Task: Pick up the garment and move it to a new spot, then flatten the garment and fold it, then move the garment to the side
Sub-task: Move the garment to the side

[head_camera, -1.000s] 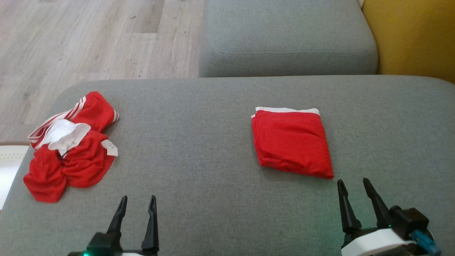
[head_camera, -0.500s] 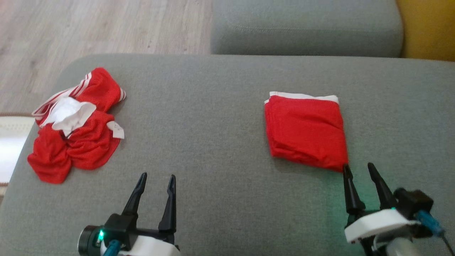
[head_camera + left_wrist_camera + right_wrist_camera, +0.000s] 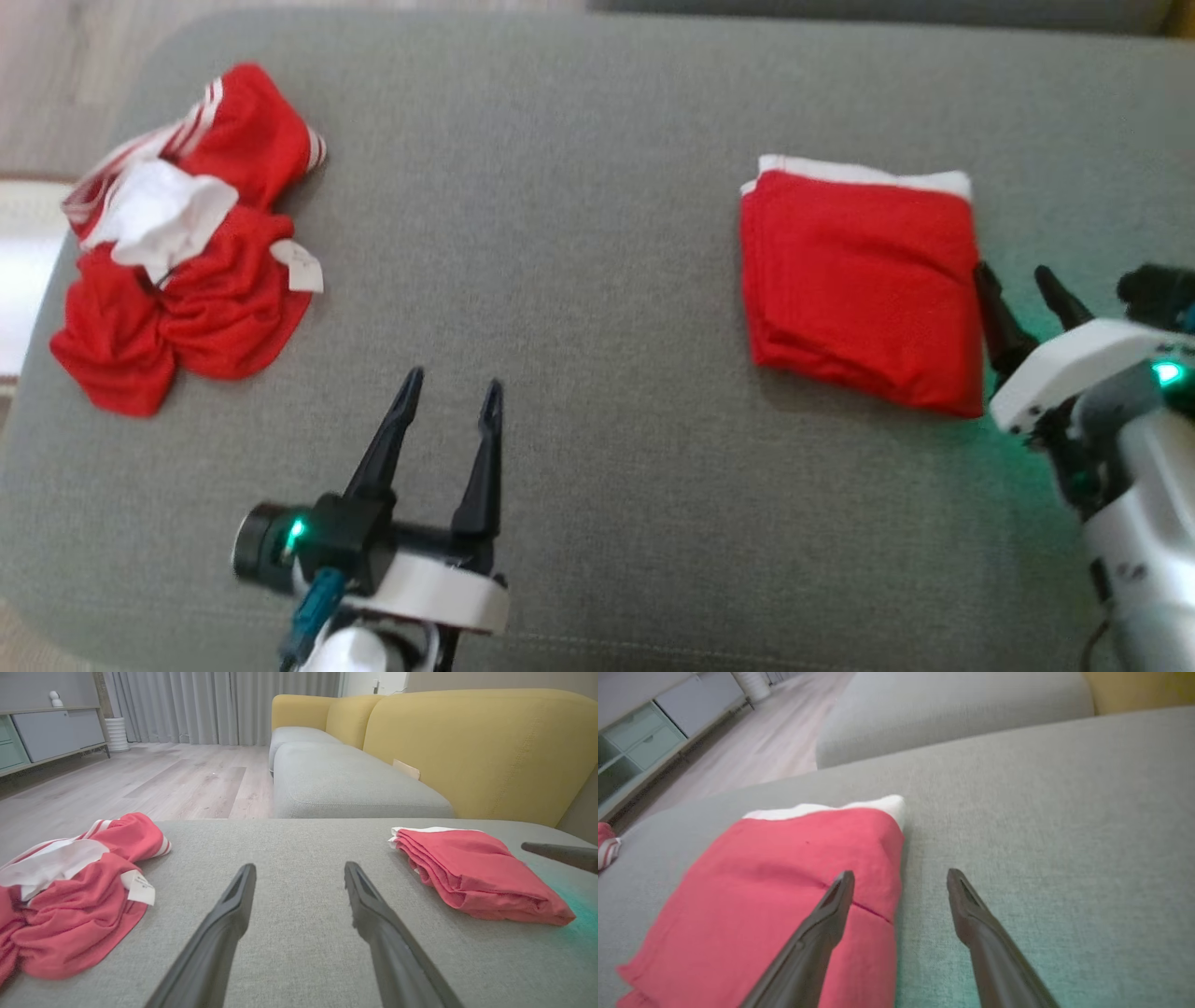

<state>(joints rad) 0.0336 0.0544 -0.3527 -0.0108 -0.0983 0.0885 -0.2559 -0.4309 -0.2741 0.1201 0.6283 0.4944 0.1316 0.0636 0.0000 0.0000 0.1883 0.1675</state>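
1. On top of a grey cushion (image 3: pixel 579 233): two red garments, lying well apart.
2. At the robot's left end, near the edge: crumpled garment (image 3: pixel 177 252). It was bunched in a heap, red with white stripes along one hem. A white inner layer was turned out on top, and a white label showed at its right side.
3. Toward the robot's right: folded garment (image 3: pixel 859 289). It was a squared stack of red layers with a white band along its far edge, and it lay flat on the cushion.
4. Over bare cushion between the two garments, nearer the crumpled garment: left hand (image 3: pixel 453 379). It was released and empty, with its fingers spread and pointing away from the robot.
5. Just beside the right edge of the folded garment: right hand (image 3: pixel 1011 271). It was released, with its fingers spread and nothing between them. In the right wrist view one finger lay over the garment's right edge and the other over bare cushion. Whether that finger touched the cloth could not be told.
6. Beyond the cushion, in the left wrist view: second cushion (image 3: pixel 345 784), also grey. A yellow sofa back (image 3: pixel 467 742) rose behind it, and a pale wooden floor (image 3: pixel 163 774) lay to the left.
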